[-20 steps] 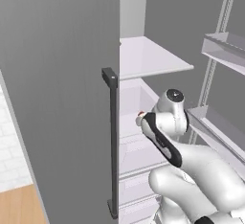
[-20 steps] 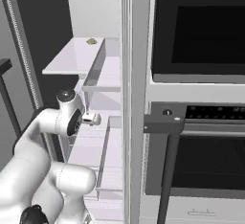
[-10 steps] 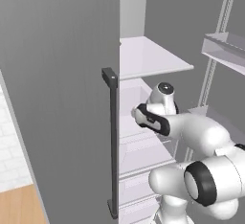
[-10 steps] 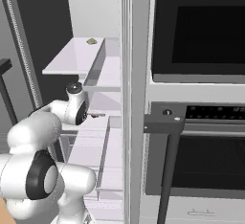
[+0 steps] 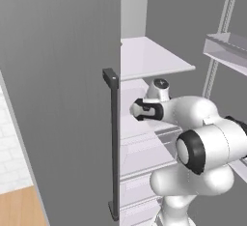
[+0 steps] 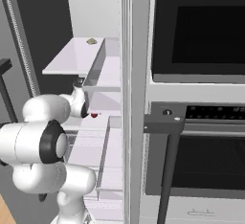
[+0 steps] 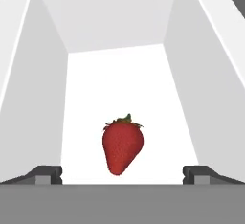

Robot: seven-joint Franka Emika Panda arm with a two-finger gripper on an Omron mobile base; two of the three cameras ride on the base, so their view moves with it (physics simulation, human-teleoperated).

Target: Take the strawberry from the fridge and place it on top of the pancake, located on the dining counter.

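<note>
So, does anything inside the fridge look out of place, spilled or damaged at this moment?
Nothing stands out. The strawberry lies whole on the clean white floor of its fridge compartment, with the open tool in front of it. A small item sits on the upper shelf, too small to name.

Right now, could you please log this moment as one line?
phase: reach | tool: open, empty | strawberry: ahead of fingertips, on white fridge shelf

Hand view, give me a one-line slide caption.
Open gripper lined up on small red strawberry lying in white fridge compartment.
</note>
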